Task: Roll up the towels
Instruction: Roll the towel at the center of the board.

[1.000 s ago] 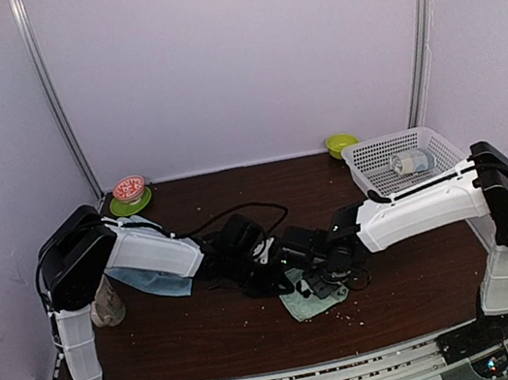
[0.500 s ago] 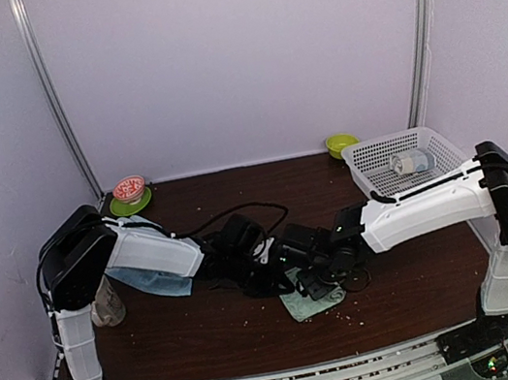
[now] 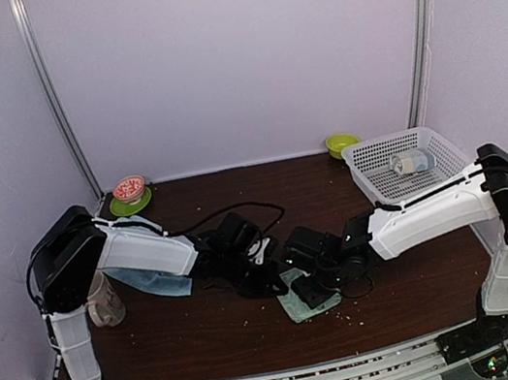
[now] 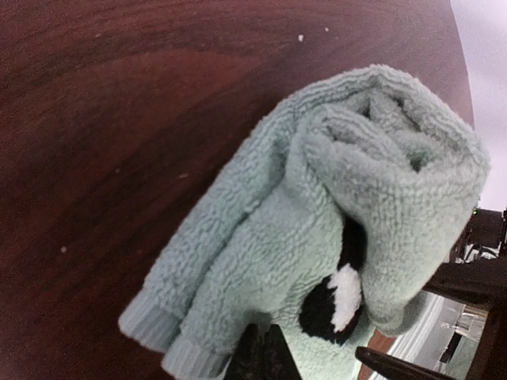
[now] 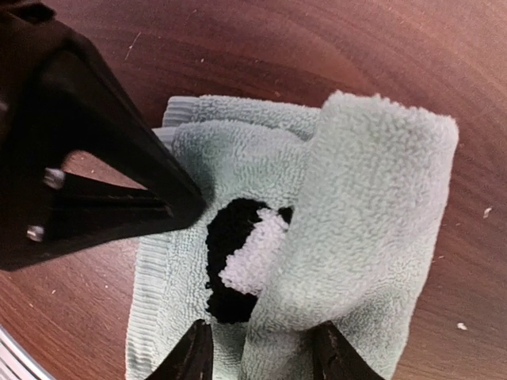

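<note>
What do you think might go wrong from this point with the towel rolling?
The pale sage-green terry towel is only half rolled, and the right jaws stand open over it, so the roll may spring loose. The light blue towel lies under the left arm and could get dragged.

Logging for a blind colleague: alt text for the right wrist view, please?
A pale sage-green towel, half rolled, lies on a dark wood table, its black-and-white mark showing. The right tool hangs open over it; the left tool touches its flat part.
</note>
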### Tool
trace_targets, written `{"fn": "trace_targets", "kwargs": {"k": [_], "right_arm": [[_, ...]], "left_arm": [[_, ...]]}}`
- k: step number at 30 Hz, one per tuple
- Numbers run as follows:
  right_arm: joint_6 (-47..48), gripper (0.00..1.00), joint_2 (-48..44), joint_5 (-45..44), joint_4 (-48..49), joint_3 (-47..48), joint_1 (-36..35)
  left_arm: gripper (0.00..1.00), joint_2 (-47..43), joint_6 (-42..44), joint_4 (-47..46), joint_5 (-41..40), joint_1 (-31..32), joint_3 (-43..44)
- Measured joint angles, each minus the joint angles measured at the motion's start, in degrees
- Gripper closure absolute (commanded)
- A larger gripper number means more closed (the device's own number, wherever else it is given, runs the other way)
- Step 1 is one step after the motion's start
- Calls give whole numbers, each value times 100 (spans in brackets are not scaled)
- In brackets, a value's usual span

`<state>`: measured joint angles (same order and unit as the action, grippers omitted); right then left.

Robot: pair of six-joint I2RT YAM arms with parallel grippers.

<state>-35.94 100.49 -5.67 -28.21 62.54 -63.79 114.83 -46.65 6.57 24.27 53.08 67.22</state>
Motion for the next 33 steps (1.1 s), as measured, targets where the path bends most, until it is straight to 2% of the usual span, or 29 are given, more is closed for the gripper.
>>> {"fn": "trace_targets", "kwargs": {"k": [7, 14, 23, 33], "right_arm": [[15, 48, -146, 382, 708, -487, 116], [120, 45, -476, 763, 1519, -1095, 256], [151, 44, -656, 979, 2061, -1467, 378], [151, 44, -664, 1001, 2129, -1493, 380]], "left_arm": [[100, -535, 136, 461, -129, -98, -177], [100, -885, 111, 208, -44, -101, -155], [100, -358, -280, -807, 437, -87, 125], [100, 114, -256, -826, 492, -85, 859]]}}
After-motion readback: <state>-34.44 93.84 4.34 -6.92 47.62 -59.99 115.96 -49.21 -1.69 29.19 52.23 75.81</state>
